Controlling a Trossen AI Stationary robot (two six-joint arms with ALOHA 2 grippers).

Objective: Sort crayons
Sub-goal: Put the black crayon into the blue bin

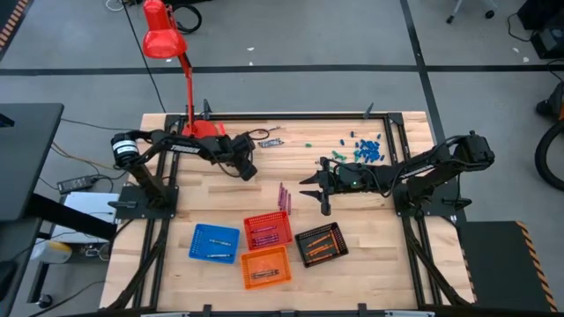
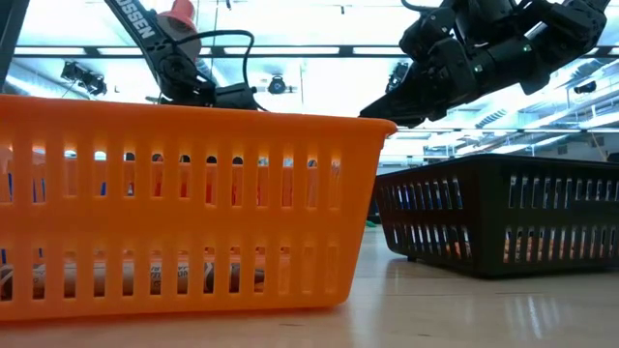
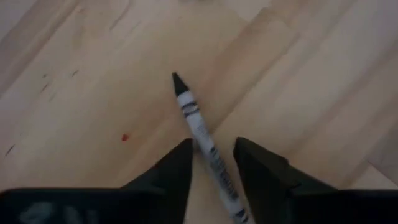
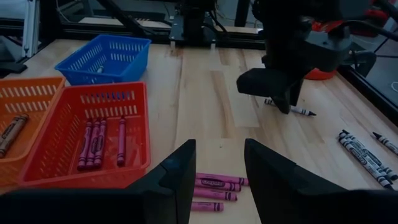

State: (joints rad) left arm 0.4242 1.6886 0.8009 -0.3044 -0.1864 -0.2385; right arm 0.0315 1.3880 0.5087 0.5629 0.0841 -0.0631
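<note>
In the low view the nearest thing is the slatted orange plastic basket (image 2: pixel 184 208), with paper-wrapped crayons lying dimly behind its slats; just behind it, to one side, sits the black slatted basket (image 2: pixel 503 217), where orange shows through the slits.

From above, the four baskets cluster at the table's near middle. The orange basket (image 1: pixel 265 267) holds brown crayons and the black basket (image 1: pixel 321 244) holds orange crayons. The red basket (image 1: pixel 267 231) holds four magenta crayons (image 4: pixel 99 143). The blue basket (image 1: pixel 214 242) holds two pale crayons.

Beyond them, the right gripper (image 1: pixel 315 192) hangs released, its dark fingers (image 4: pixel 177 177) parted and holding nothing, over a loose row of magenta crayons (image 4: pixel 217 185) beside the red basket.

Farther back, the left gripper (image 1: pixel 248 167) is lowered to the wooden tabletop (image 3: pixel 74 93). Its fingers (image 3: pixel 174 168) stand apart on either side of a grey paper-wrapped crayon (image 3: pixel 202 134) lying on the wood; whether they pinch it I cannot tell. The wrapper's print is unreadable.

More grey crayons (image 4: pixel 364 155) lie near the far edge.

White letters on the left arm (image 2: pixel 135 19) are partly cut off.
</note>
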